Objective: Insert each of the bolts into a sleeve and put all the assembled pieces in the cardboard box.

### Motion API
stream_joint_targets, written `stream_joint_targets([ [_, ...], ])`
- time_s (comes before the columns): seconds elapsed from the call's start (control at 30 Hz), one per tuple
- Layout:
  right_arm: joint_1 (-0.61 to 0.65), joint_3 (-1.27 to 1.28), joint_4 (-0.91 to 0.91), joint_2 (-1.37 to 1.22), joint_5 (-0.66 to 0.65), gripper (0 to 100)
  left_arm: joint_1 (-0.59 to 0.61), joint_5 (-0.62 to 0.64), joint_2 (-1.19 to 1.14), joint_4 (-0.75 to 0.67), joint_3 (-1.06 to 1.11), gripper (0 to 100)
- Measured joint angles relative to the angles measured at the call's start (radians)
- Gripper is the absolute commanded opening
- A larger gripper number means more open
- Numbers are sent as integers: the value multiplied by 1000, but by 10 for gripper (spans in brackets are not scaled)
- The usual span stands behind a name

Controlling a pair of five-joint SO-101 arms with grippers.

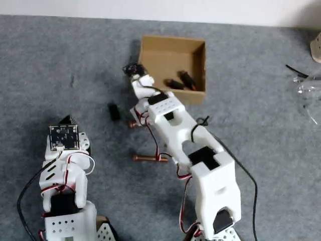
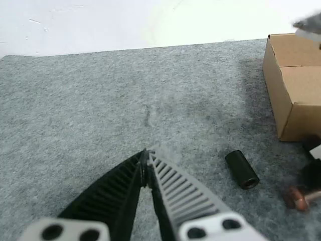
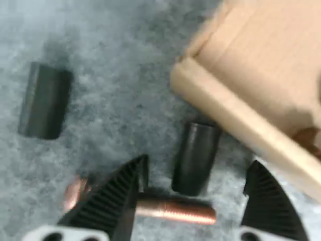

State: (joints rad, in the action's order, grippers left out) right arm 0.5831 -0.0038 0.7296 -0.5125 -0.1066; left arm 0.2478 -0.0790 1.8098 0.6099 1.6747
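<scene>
Grey felt covers the table (image 1: 261, 125), where the cardboard box (image 1: 173, 52) holds two assembled pieces (image 1: 180, 80). At the box's corner the right gripper (image 3: 197, 163) hangs spread wide over a black sleeve (image 3: 193, 150) and a copper bolt (image 3: 175, 210). The left gripper (image 2: 146, 155) is clenched on nothing, well apart from a second sleeve (image 2: 242, 169); a second bolt (image 1: 149, 158) lies loose.

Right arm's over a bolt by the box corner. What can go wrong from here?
1. A black sleeve lies just beside the copper bolt between the open right jaws; closing may catch or knock the sleeve too.
2. The cardboard box wall sits close to one jaw; going lower could bump or shift the box.
3. The bolt lies on its side; an off-centre pinch might roll it out.
</scene>
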Motion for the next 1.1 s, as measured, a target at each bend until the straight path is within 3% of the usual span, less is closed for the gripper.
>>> stream_joint_targets([
  [0.23,-2,-32,17,-29,17,265,0,0,0,0,0,7],
  [0.47,-21,-83,61,-40,23,5,0,0,0,0,0,7],
  [0.83,-41,-86,58,-41,23,3,0,0,0,0,0,7],
  [1.1,-28,-69,155,34,23,3,0,0,0,0,0,7],
])
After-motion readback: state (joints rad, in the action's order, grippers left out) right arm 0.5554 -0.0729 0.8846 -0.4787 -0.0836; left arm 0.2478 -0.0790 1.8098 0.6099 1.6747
